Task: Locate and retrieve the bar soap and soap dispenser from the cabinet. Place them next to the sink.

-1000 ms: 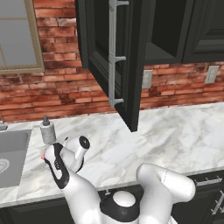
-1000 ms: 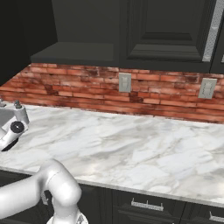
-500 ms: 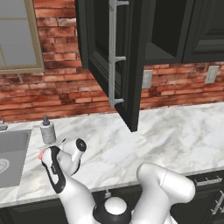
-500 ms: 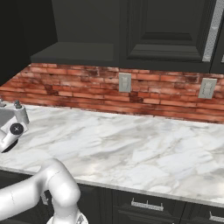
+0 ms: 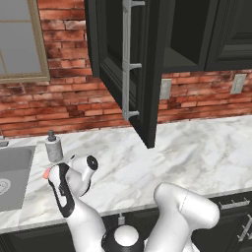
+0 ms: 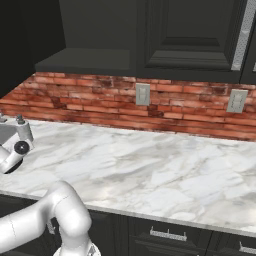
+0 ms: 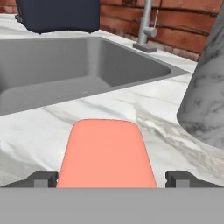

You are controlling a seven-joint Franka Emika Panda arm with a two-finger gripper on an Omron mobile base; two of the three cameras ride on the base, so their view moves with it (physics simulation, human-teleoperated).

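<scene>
The salmon-pink bar soap (image 7: 107, 153) sits between my gripper's (image 7: 111, 179) two dark fingertips (image 7: 41, 179), on the marble counter. In the left base view the gripper (image 5: 47, 173) is open around the bar soap (image 5: 46, 173) just right of the sink (image 5: 12, 170). The grey soap dispenser (image 5: 53, 147) stands upright on the counter behind the gripper, close to the sink's right rim. From the hand, the soap dispenser (image 7: 205, 100) rises at the right and the sink (image 7: 65, 74) basin lies ahead. The cabinet (image 5: 133, 64) door hangs open over the counter.
A faucet (image 7: 146, 26) stands at the sink's far rim, and a dark appliance (image 7: 59, 15) sits beyond the basin. Wall outlets (image 6: 142, 94) dot the brick backsplash. The marble counter (image 6: 150, 170) stretches bare to the right of the arm.
The hand has sunk slightly toward the counter beside the sink, and has let go of the bar soap. The dispenser and cabinet door have not moved.
</scene>
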